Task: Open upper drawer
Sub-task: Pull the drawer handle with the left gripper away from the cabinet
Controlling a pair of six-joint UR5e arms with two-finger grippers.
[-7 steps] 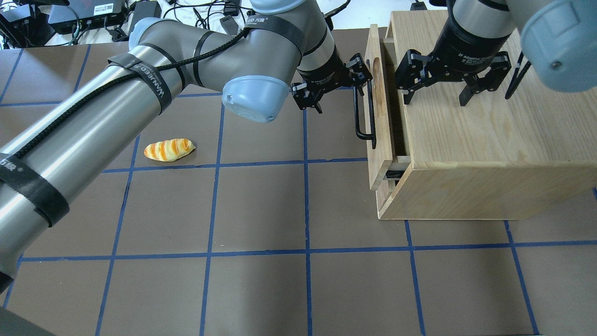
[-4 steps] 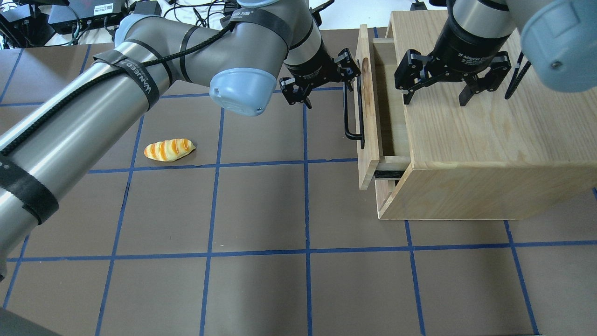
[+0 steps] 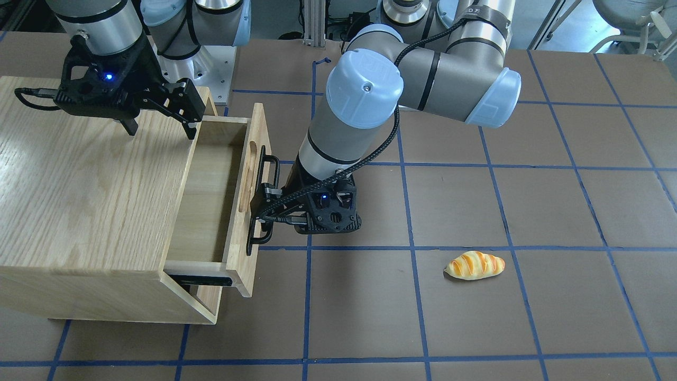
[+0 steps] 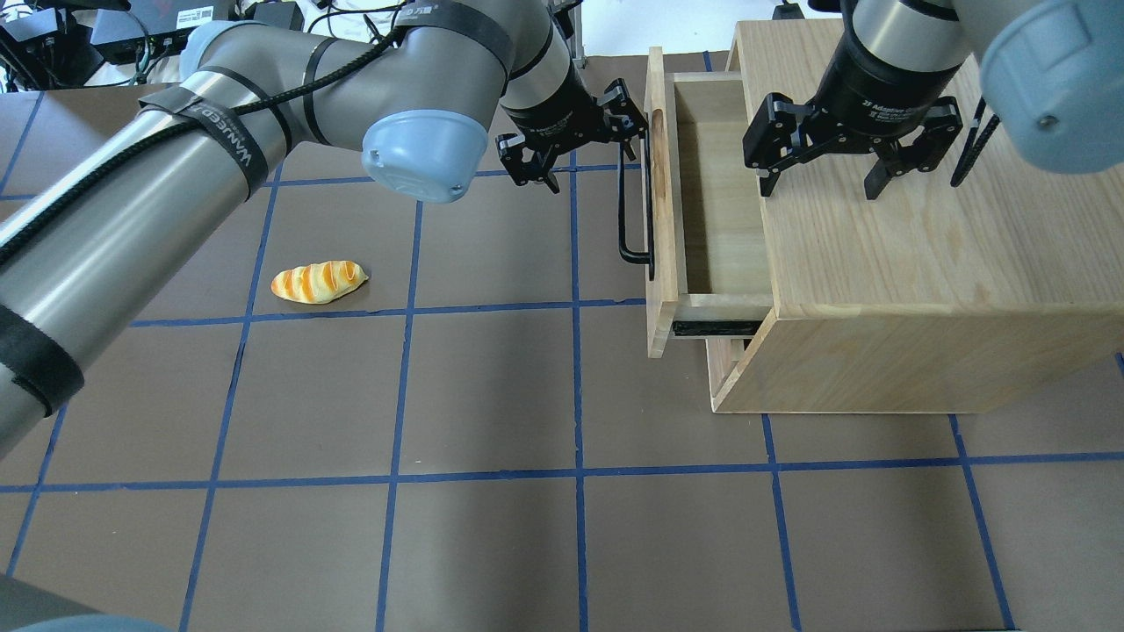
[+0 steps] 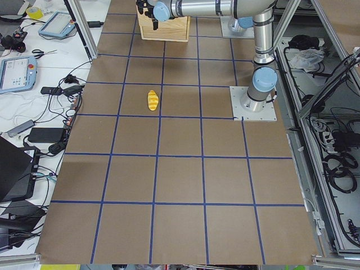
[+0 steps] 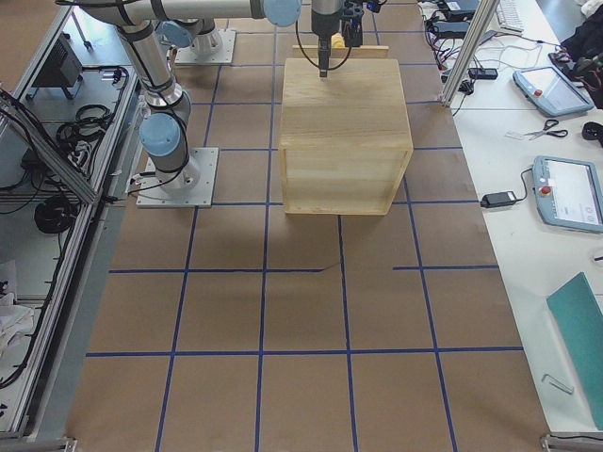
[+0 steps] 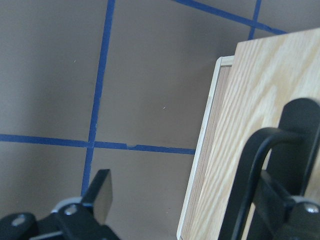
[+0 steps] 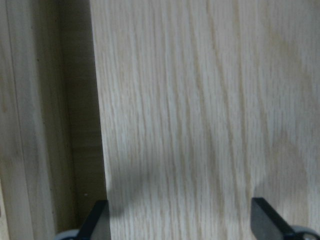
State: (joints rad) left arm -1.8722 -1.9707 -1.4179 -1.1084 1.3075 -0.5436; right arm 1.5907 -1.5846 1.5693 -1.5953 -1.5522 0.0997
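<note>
Left gripper (image 4: 590,162) stands wide open, pointing down beside the drawer front. One finger (image 7: 300,145) is hooked behind the handle (image 4: 625,211), between the bar and the wood, and the other hangs free over the table (image 4: 492,395). It clamps nothing. Right gripper (image 4: 821,189) is also spread open and empty, its tips down at the top of the cabinet (image 4: 922,263) near the front edge; whether they press on the wood cannot be told.

The upper drawer (image 4: 729,202) is a shallow tray of pale wood at the top of the cabinet, on the robot's right half of the table. Its front panel carries the long black bar handle and, behind the bar, a long recessed groove (image 3: 246,180). A black rail (image 4: 716,328) shows along its near side. It stands partly out, its floor open to view.

A second ago the front panel stood only a narrow gap off the cabinet. Half a second ago the gap had widened, and now it is wider again, with more of the rail showing. The left arm has drawn back with the panel toward the table's middle. The right gripper, the cabinet and the toy bread loaf (image 4: 318,282) are where they were.
</note>
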